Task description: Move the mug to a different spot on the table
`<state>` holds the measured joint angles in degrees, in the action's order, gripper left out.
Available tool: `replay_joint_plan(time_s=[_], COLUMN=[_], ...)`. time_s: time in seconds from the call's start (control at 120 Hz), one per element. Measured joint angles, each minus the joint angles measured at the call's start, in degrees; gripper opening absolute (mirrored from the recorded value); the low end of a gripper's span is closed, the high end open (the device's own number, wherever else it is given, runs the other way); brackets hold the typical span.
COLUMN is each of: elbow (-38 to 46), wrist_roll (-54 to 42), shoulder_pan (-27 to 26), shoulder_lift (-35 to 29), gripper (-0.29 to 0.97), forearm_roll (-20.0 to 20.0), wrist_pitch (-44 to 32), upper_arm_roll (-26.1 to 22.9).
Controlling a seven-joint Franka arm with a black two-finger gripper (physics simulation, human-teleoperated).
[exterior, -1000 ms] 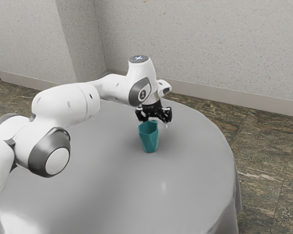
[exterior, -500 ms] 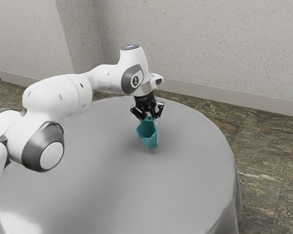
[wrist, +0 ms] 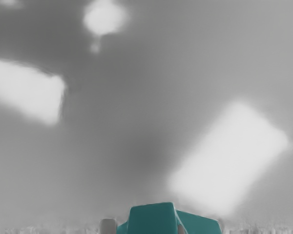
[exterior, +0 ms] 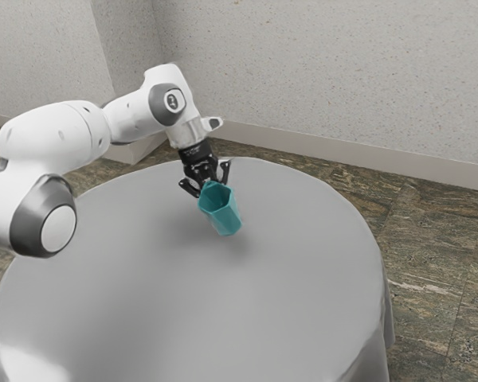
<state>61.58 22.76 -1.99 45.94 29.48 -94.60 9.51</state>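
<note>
Gripper point(exterior: 209, 185): 2 black fingers, narrowly parted, pinch the mug's rim, upper left of centre in the exterior frame.
Mug point(exterior: 221, 211): teal, tilted, base toward lower right; contact with the table unclear.
Table point(exterior: 223, 318): round, grey, beneath.

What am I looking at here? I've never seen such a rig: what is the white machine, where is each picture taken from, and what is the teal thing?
These are simulator renders of a white jointed robot arm ending in a black two-finger gripper. The exterior view comes from a camera at the arm's side; the wrist view from a camera on the arm's hand, looking down at the round grey table. The gripper is shut on the rim of a teal faceted mug, holding it tilted and, it seems, just off the tabletop. The teal shape at the wrist view's lower edge is that mug.
</note>
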Motion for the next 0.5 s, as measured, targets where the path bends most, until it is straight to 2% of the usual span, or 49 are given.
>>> replay_joint_plan(time_s=[0.15,0.392,0.5], elbow=[4.24,14.51,16.17], wrist_roll=[0.80,1.69,2.16], shoulder_pan=[1.78,2.08,2.03], shoulder_lift=[-2.07,-6.56,-7.25], gripper=[-0.09,-0.11,-0.11], forearm_roll=[2.49,2.84,2.36], wrist_pitch=[3.75,6.61,7.19], upper_arm_roll=[0.48,4.33,5.32])
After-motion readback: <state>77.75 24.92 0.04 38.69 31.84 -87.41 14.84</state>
